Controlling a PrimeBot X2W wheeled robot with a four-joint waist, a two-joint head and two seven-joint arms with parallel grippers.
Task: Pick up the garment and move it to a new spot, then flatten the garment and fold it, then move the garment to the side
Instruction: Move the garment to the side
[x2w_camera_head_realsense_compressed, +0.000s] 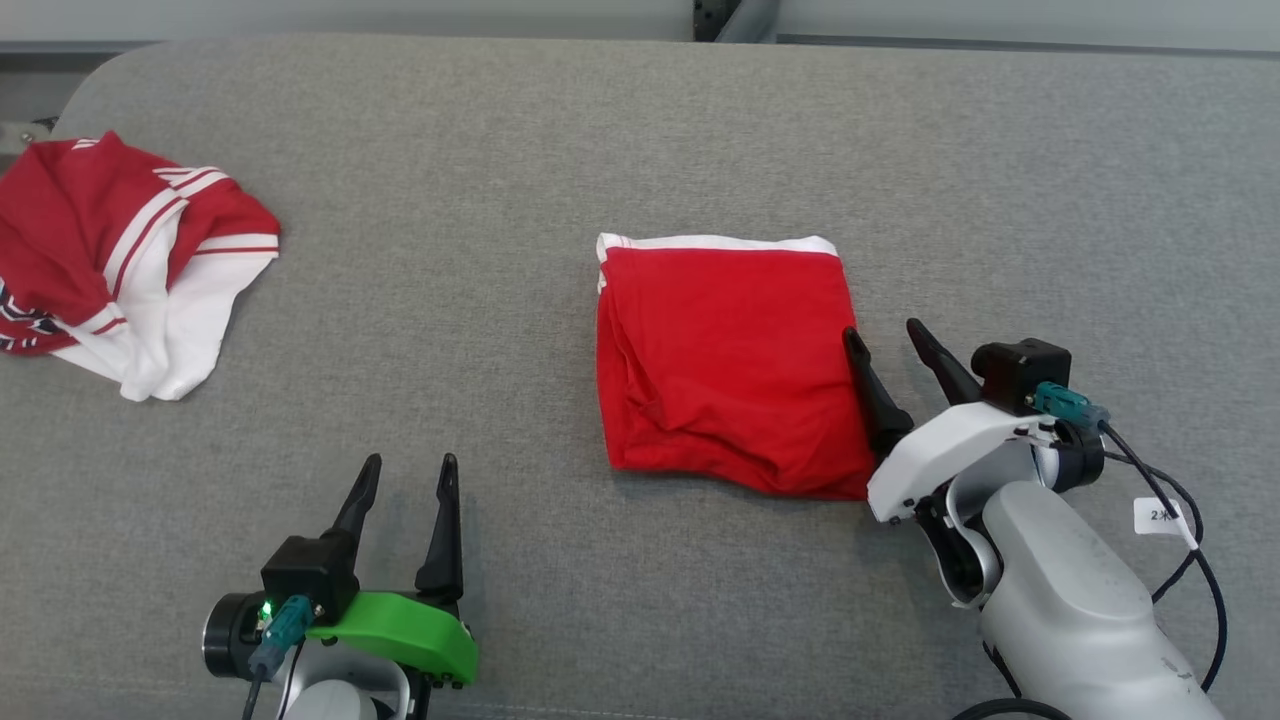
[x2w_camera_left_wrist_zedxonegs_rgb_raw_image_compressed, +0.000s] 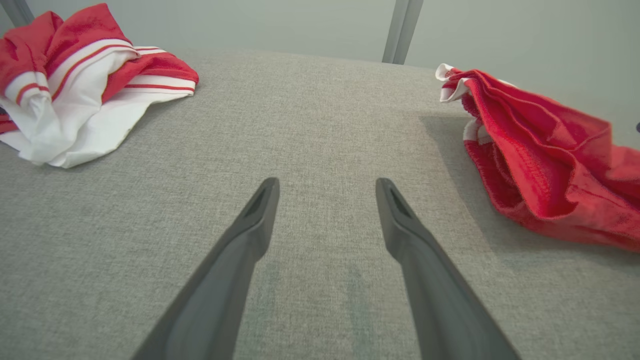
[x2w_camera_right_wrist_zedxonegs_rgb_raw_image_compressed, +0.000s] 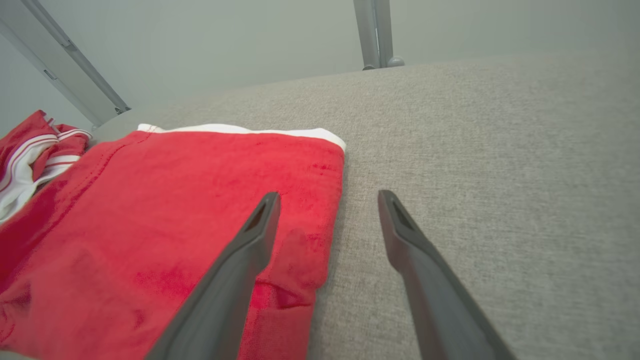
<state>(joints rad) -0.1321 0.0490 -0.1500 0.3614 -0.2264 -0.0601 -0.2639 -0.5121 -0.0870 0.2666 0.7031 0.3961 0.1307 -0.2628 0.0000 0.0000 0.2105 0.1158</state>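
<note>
We see a grey fabric-covered surface (x2w_camera_head_realsense_compressed: 480, 300) with a rounded far left corner, on which a red garment (x2w_camera_head_realsense_compressed: 725, 360) lies near the middle, folded into a rough square with a white band along its far edge, and, well apart at the left edge, a crumpled red-and-white striped garment (x2w_camera_head_realsense_compressed: 120, 260).

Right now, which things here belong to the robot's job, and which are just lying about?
Job in hand:
folded red garment, mid-surface
right end effector, open at its right edge
left end effector, open, apart from it

Lying about:
crumpled red-and-white garment, far left
grey padded surface beneath
</note>
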